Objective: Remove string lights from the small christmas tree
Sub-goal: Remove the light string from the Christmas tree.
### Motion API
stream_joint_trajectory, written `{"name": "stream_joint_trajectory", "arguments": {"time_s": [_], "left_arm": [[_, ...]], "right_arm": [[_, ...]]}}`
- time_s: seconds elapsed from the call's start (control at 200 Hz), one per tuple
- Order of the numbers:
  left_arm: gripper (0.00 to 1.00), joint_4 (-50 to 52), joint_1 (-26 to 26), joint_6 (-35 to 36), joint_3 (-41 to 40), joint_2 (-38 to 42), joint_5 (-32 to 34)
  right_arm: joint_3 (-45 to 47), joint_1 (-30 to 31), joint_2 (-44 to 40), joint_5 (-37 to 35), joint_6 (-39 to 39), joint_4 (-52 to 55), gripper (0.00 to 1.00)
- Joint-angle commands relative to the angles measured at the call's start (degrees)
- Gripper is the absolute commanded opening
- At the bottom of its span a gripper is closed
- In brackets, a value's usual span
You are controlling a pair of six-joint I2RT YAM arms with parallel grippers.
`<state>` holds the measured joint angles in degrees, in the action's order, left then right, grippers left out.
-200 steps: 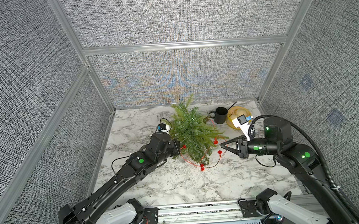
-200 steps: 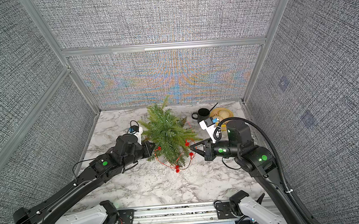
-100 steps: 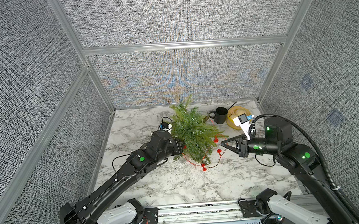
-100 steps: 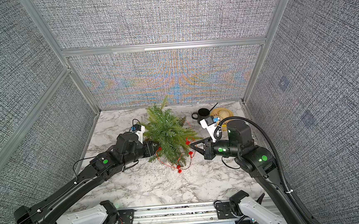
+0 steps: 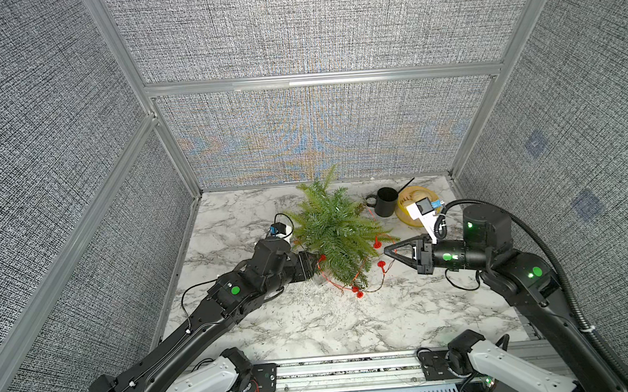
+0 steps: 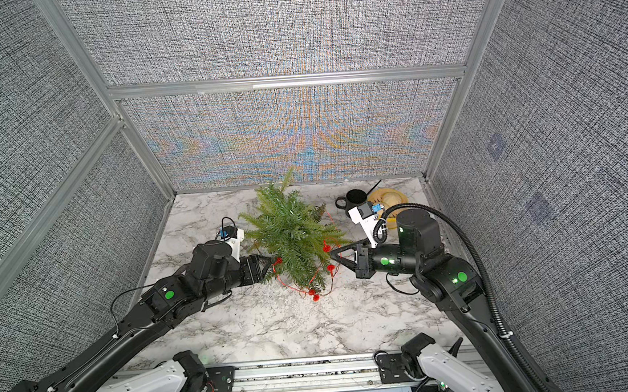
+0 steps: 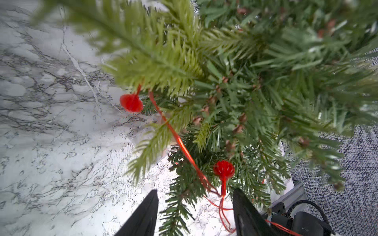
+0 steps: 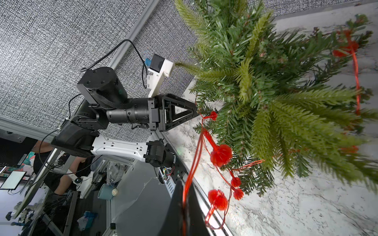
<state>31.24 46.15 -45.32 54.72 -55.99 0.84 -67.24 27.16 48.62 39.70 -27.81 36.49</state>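
Here, left gripper (image 5: 315,261) spread at eight o'clock of the small christmas tree (image 5: 336,233), right gripper (image 5: 386,250) at four o'clock, pinching the string lights (image 8: 221,155).

Grey-veined white marble bench (image 5: 313,318). Tree (image 5: 336,233) stands mid-back. Black mug (image 5: 385,201) and yellow dish (image 5: 412,193) side by side, back right. String lights (image 5: 358,295) loop onto bench at tree's front.

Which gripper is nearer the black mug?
Right. The right gripper is in front of the black mug; the left gripper is across the small christmas tree from it.
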Motion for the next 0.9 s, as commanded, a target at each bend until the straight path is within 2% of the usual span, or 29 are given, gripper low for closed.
{"name": "stream_joint_trajectory", "arguments": {"time_s": [0.0,0.09,0.17,0.215,0.675,0.825,0.895], "left_arm": [[0.59,-1.51,-0.01,-0.47,0.54,-0.03,-4.52],[0.63,-0.75,0.01,-0.19,1.26,0.46,-5.09],[0.84,-1.04,-0.01,0.60,1.35,1.68,-4.75],[0.89,-1.39,0.04,0.89,1.54,2.43,-4.77],[0.76,-0.39,0.02,-1.09,1.04,5.27,-2.58],[0.76,-2.65,0.04,-1.65,-0.09,3.61,-3.41],[0.73,-4.09,0.00,-2.34,-0.18,2.39,-4.00]], "right_arm": [[-1.68,0.25,-0.44,2.16,-1.38,-2.35,0.00],[-3.33,0.32,-0.60,3.22,-1.89,-2.32,0.00],[-4.98,0.72,-0.68,4.39,-2.41,-2.65,0.00],[-5.75,1.49,-0.66,5.01,-2.69,-3.20,0.00],[-12.56,6.18,4.11,7.62,-3.58,-9.21,0.00],[-15.20,7.62,6.03,7.90,-2.99,-9.89,0.00],[-15.81,8.18,6.79,7.96,-2.66,-10.24,0.00]]}}
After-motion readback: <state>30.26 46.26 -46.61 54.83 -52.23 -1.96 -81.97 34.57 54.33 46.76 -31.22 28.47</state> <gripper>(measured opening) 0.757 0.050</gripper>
